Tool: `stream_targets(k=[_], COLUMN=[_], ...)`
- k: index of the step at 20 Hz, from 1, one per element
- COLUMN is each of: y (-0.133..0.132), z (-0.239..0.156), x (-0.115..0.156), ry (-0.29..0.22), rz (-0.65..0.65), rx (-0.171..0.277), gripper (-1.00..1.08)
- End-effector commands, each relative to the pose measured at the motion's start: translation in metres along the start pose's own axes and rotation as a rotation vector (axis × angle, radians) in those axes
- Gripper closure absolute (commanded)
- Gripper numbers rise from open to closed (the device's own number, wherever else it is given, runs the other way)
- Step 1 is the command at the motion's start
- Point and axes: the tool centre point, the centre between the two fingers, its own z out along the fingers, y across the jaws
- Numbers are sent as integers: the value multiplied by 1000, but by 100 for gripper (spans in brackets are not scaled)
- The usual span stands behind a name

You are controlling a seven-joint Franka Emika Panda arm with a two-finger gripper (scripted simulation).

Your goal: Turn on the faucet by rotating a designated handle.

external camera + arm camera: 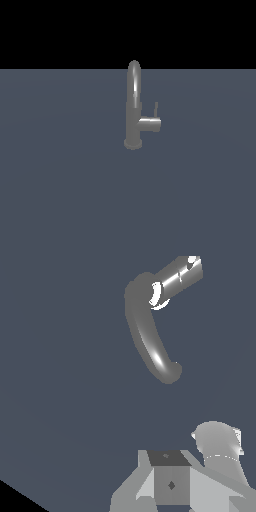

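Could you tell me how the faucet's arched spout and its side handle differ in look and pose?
The spout is tall and arched, rising from the faucet body. The handle is a short stub pointing sideways toward the exterior view's right. The handle carries a thin upright lever rod; the spout carries nothing. Both are shiny grey metal.

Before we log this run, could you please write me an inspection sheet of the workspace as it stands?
Surface: flat slate-blue floor, no marks seen.
Job's things: the faucet stands upright on its round base; the handle sticks out toward the exterior view's right, its thin lever pointing up.
Clutter: nothing seen.
Grippers: the gripper does not show in the exterior view; the wrist view shows only grey arm parts, apart from the faucet; jaws in view at the bottom.
Cables: nothing seen.
Surroundings: black background above the floor.
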Motion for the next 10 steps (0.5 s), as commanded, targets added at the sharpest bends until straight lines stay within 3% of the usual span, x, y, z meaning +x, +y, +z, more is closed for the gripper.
stream_targets(k=[1, 10], y=[-1, 2], z=[0, 6], x=[17, 78], ry=[-36, -173], rz=[39, 182], rx=[40, 191], gripper=[108, 108])
